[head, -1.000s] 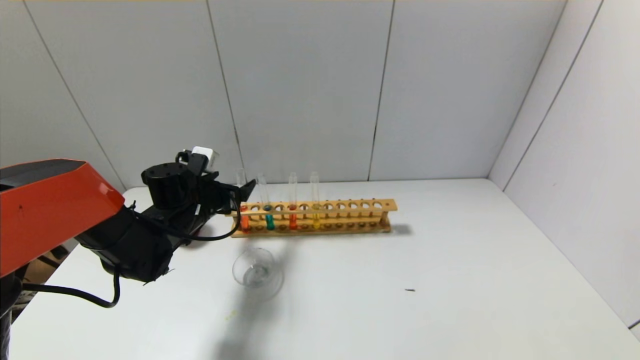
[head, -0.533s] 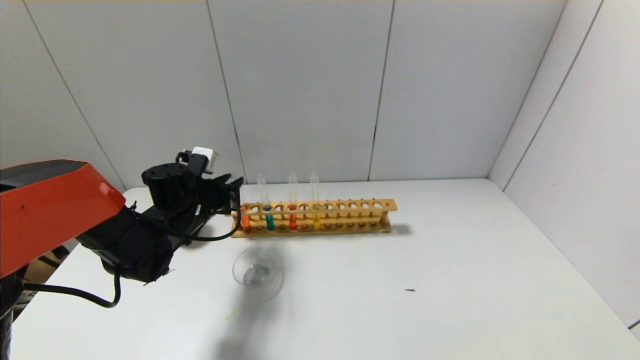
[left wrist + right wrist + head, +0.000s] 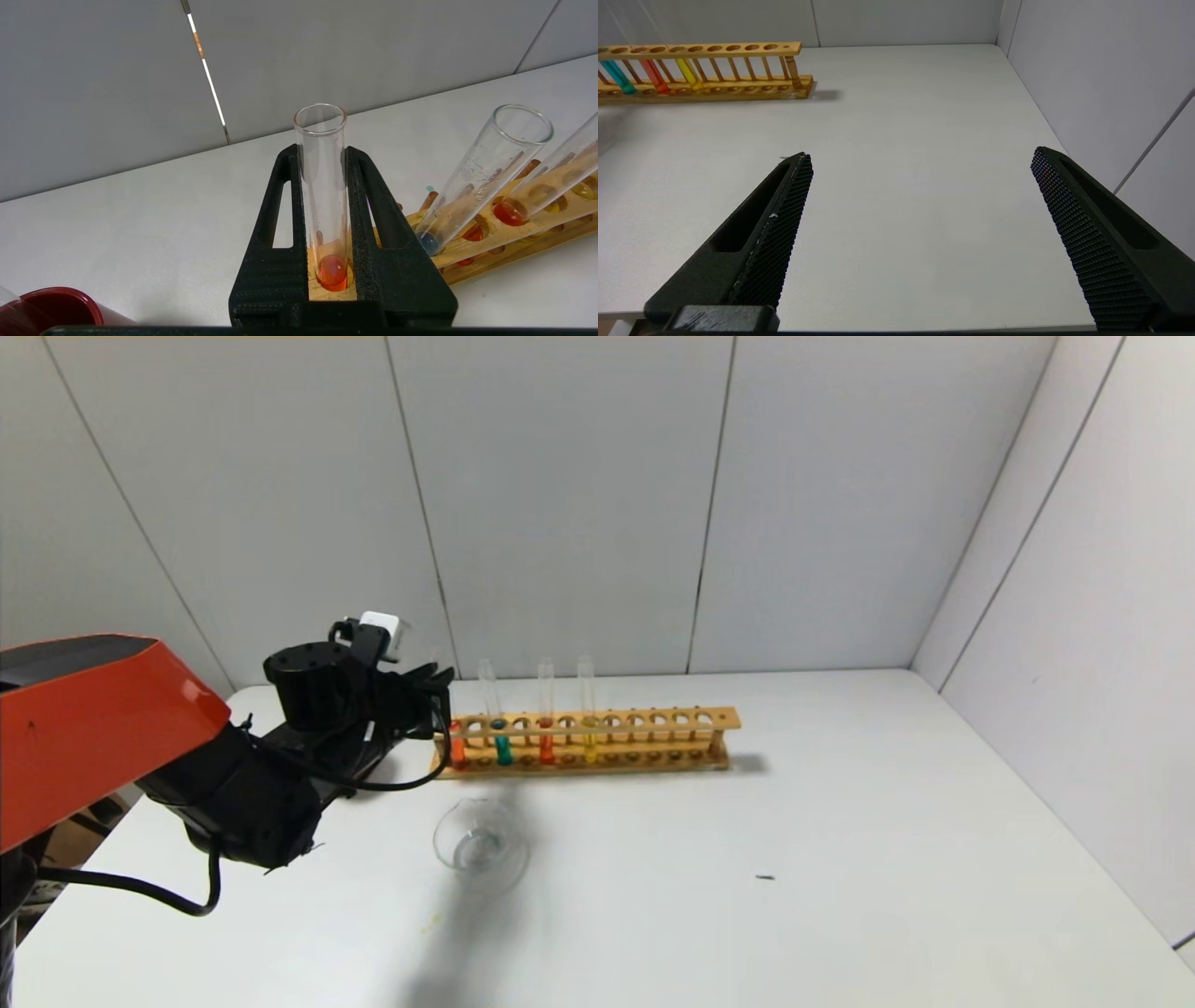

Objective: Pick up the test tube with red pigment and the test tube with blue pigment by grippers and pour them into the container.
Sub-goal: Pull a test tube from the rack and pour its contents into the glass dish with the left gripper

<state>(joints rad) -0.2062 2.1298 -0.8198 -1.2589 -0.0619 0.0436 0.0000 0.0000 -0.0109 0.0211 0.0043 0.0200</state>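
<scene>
Fingers of my left gripper (image 3: 322, 205) are clamped on the test tube with red pigment (image 3: 323, 196), one black finger pressed to each side of the glass. That tube stands upright in the end hole of the wooden rack (image 3: 597, 739), the end nearest my left arm, with its round bottom down in the rack and the reddish liquid pooled low. From the head view I see the same gripper (image 3: 439, 686) sitting right at that end of the rack, above the table (image 3: 840, 859).

Two holes along the rack from the gripped tube stands the test tube with blue pigment (image 3: 498, 723), upright and apart from my fingers; on the left wrist view it (image 3: 472, 182) shows just beside the gripper. Further along the rack I see an orange-red tube (image 3: 546, 719) and then a yellow tube (image 3: 588, 714), with the holes beyond them unfilled.

The container (image 3: 480, 847), a clear glass dish, sits on the table in front of the rack, near its left end and clear of the rack itself. A dark red cup (image 3: 56, 310) shows at the edge of the left wrist view, near the rack's left end.

My right gripper (image 3: 920, 233) hangs well apart from the rack, off past its other end, with both fingers spread wide and nothing between them.
</scene>
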